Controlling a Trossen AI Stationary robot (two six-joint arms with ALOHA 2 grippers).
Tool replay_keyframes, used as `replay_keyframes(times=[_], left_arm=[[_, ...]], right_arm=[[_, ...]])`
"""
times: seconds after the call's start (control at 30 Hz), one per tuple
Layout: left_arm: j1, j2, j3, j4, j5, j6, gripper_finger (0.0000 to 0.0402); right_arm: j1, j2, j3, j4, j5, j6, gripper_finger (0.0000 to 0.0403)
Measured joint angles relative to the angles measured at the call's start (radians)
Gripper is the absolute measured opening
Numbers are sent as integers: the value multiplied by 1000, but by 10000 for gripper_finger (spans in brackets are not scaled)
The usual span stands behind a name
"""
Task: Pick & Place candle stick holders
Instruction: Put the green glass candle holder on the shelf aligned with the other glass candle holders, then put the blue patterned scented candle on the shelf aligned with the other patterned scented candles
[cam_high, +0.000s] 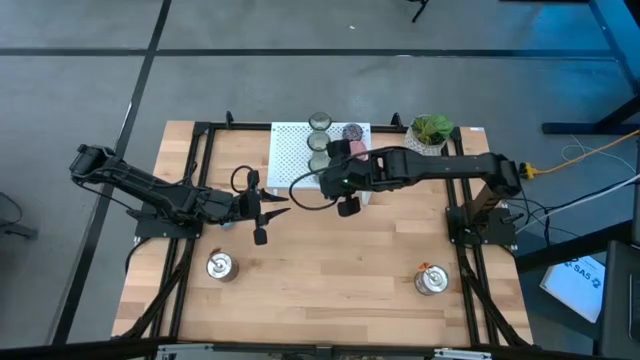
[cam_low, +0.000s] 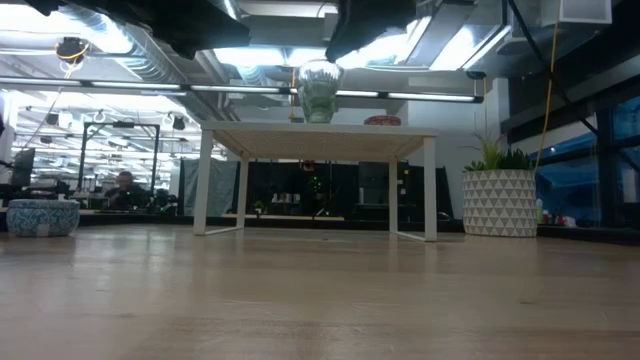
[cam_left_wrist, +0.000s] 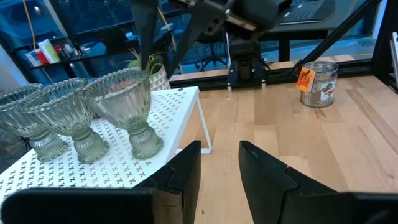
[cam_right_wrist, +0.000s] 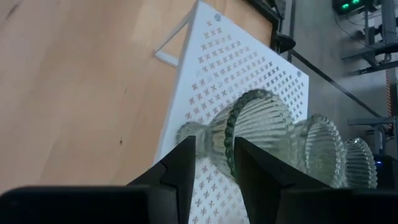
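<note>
Three olive-clear glass cups (cam_left_wrist: 74, 118) stand in a row on the white perforated rack (cam_high: 295, 150) at the table's far middle. A purple cup (cam_high: 352, 131) and a pink cup (cam_high: 338, 148) stand beside them. My right gripper (cam_right_wrist: 214, 168) comes down on the nearest glass cup (cam_high: 318, 160), open. One finger (cam_left_wrist: 148, 43) is inside the bowl and the other is outside, astride the rim (cam_right_wrist: 231, 140). I cannot see them touch it. My left gripper (cam_left_wrist: 221, 165) is open and empty, well above the table just left of the rack. Two silver cups (cam_high: 220, 266) (cam_high: 431, 281) stand near the front edge.
A white pot with a green plant (cam_high: 431, 133) stands right of the rack at the far edge. A blue patterned cup (cam_low: 42, 216) shows on the table at the low view's left. Bare wood lies between the rack and the two silver cups.
</note>
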Motion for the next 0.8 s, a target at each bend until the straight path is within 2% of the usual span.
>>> replay_keyframes(times=[0.37,0.67,0.8], left_arm=[[0,0,1,-3,0,0,104],[0,0,1,-4,0,-4,104],[0,0,1,-4,0,-2,104]], right_arm=[[12,-121,0,-29,-16,83,113],[11,-137,-1,-103,-134,107,112],[9,-156,-1,-147,-209,116,97]])
